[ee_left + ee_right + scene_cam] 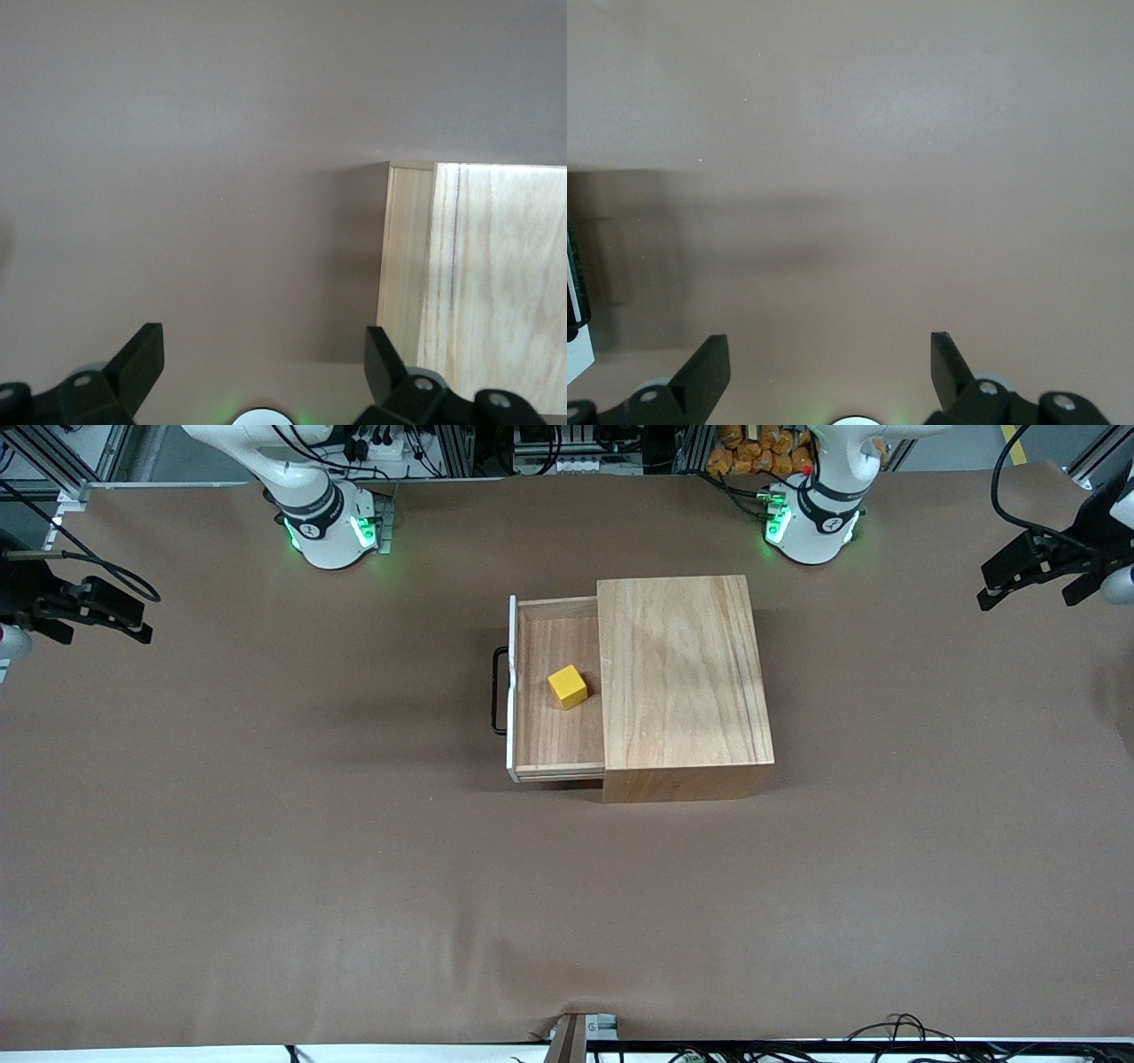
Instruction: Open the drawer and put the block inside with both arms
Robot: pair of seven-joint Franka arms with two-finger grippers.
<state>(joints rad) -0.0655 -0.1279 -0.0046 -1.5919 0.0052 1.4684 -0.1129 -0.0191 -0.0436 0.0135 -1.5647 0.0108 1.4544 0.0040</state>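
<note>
A box stands on the worktop, nearer the left arm's base. Its drawer is pulled out toward the right arm's end, and the block lies in the drawer beside the box's edge. The left end effector hangs over the worktop's left-arm end, the right end effector over the right-arm end, each with fingers spread, well apart from the box.

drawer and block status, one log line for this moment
drawer: open | yellow block: inside drawer | left tool: open, empty, parked | right tool: open, empty, parked

2 white arms with black joints, green-lit bases, black hands.
</note>
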